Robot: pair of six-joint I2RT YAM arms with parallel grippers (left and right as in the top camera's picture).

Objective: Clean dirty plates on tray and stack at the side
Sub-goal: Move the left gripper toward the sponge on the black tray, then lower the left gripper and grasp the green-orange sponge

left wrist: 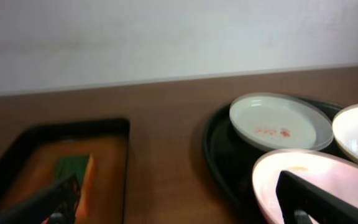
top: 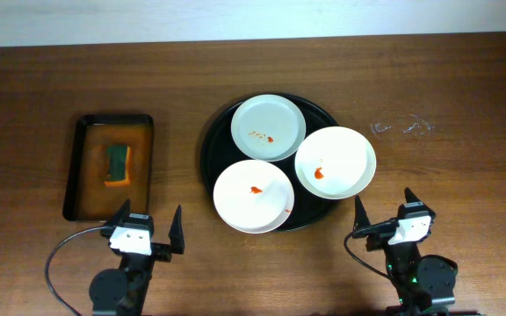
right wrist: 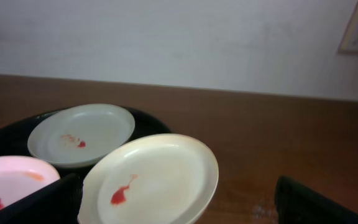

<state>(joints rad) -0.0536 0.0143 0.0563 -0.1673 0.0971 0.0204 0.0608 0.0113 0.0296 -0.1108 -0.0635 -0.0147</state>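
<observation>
Three white plates lie on the round black tray. The far plate has small orange-red smears. The right plate overhangs the tray's right rim and has a red smear. The near plate has a red spot. My left gripper is open and empty near the table's front edge, left of the tray. My right gripper is open and empty, just in front of the right plate. In the left wrist view I see the far plate and near plate. The right wrist view shows the right plate.
A rectangular black tray with a brownish bottom sits at the left and holds a green-and-orange sponge. A faint whitish smudge marks the table right of the round tray. A wall runs behind the table.
</observation>
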